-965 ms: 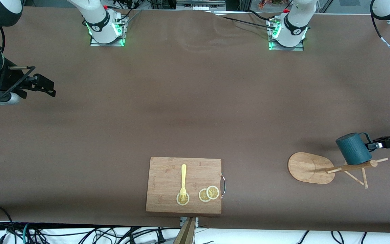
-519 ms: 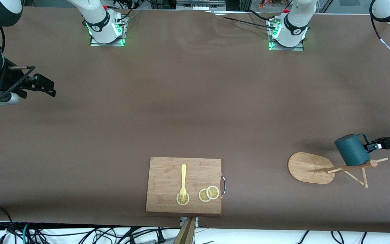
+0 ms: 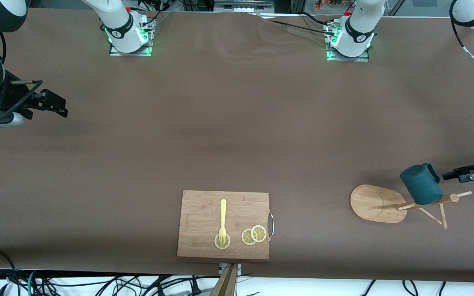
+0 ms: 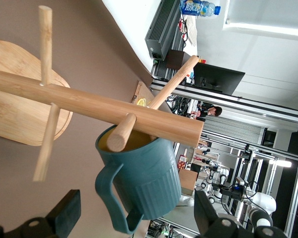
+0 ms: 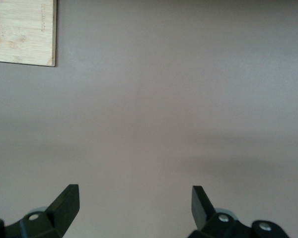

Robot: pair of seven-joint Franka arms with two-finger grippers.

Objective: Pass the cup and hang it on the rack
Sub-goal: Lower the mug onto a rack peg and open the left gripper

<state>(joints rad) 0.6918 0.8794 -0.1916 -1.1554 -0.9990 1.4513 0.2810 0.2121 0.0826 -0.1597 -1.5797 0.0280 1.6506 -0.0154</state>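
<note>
The dark teal ribbed cup [image 3: 421, 185] rests on the bamboo rack [image 3: 375, 203], near the top of its pole [image 3: 426, 202]. In the left wrist view the cup [image 4: 154, 173] sits with its mouth against the pole [image 4: 89, 104] and a peg end [image 4: 120, 140] at its rim. Nothing passes through its handle [image 4: 108, 198]. My left gripper [image 3: 451, 174] is open just beside the handle, with its fingers [image 4: 69, 213] apart from the cup on either side. My right gripper [image 3: 62, 107] waits open over bare table at the right arm's end.
A rectangular wooden cutting board [image 3: 204, 213] lies near the front edge, carrying a yellow fork [image 3: 223, 220] and lemon slices [image 3: 254, 235]. Its corner [image 5: 25, 34] shows in the right wrist view. Both arm bases stand along the table edge farthest from the camera.
My left gripper has opened, let go of the cup's handle and drawn back toward the left arm's end. The cup has settled lower on the rack. The right arm has not moved.
</note>
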